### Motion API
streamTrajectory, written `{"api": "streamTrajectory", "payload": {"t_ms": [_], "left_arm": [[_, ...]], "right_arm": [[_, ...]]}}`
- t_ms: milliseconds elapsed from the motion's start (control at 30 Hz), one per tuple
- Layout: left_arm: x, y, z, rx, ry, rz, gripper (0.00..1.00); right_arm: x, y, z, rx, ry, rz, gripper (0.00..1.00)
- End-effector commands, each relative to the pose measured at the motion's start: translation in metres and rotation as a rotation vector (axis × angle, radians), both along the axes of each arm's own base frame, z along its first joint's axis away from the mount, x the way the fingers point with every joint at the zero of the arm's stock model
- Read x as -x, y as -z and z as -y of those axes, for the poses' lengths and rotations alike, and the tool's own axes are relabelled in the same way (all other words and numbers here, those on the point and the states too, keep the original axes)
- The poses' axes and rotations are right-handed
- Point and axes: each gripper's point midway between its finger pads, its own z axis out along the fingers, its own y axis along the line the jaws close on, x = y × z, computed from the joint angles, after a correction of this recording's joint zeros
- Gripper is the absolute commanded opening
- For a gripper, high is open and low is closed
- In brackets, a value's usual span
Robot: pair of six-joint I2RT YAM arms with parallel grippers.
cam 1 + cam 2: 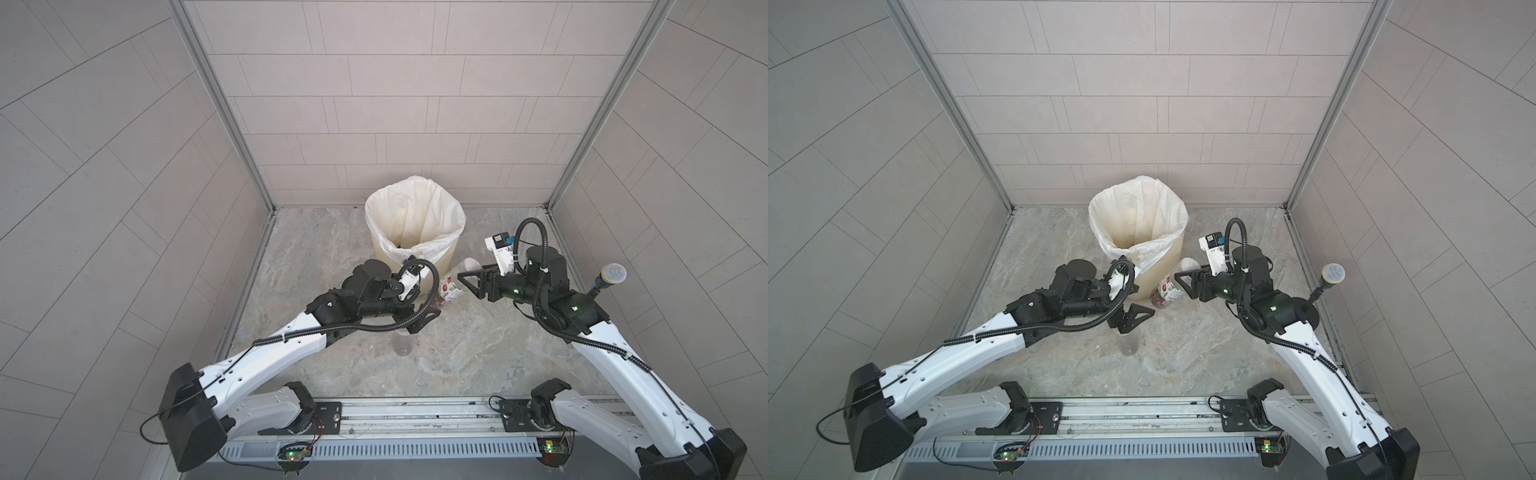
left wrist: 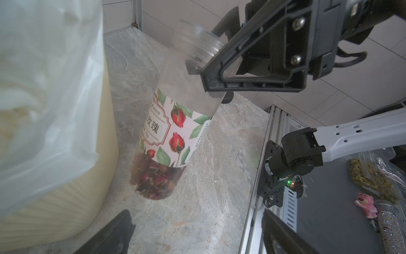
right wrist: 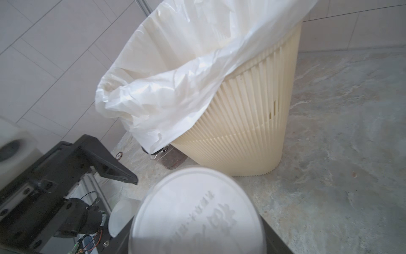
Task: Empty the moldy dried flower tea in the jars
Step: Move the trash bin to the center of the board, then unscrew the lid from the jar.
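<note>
labelled jar (image 2: pixel 167 132): clear wall; white label, red rosebuds, green leaves, dark characters in a red frame
tea (image 2: pixel 153 182): dark red-brown
lid (image 3: pixel 197 211): white
bin (image 3: pixel 252 132): cream, ribbed vertical lines
liner (image 3: pixel 175 77): translucent white
tabletop (image 1: pixel 457 353): grey, marbled veins
walls (image 1: pixel 415 104): pale grey-beige tiles
left arm (image 1: pixel 270 353): white shell, black joints

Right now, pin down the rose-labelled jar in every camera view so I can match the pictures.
Top view: labelled jar, tilted, just right of centre, beside the cream ribbed bin.
Top view: same jar, near centre, beside that bin.
Left wrist: jar mid-frame, label facing the camera.
Right wrist: only its white lid, in the near foreground.
Shared landmark: the bin, in all four.
</note>
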Motion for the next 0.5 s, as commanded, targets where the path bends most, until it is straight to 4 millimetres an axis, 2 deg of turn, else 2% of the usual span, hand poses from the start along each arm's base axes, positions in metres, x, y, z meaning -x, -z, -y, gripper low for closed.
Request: {"api": "streamTrajectory", "payload": {"t_ms": [0,233,467], "left_arm": [[-0.004,-0.022,0.016,0.042,0.044,0.086,0.96],[-0.003,-0.024,0.040,0.112,0.116,0.069,0.96],[-0.001,-0.032,0.055,0.171,0.163,0.069,0.92]], "right_arm": [[0.026,-0.022,-0.012,-0.064,-0.124,0.008,0.39],[0.049,-0.045,-0.022,-0.141,-0.241,0.032,0.39],[0.054,-0.053,-0.022,-0.177,-0.263,0.042,0.39]]}}
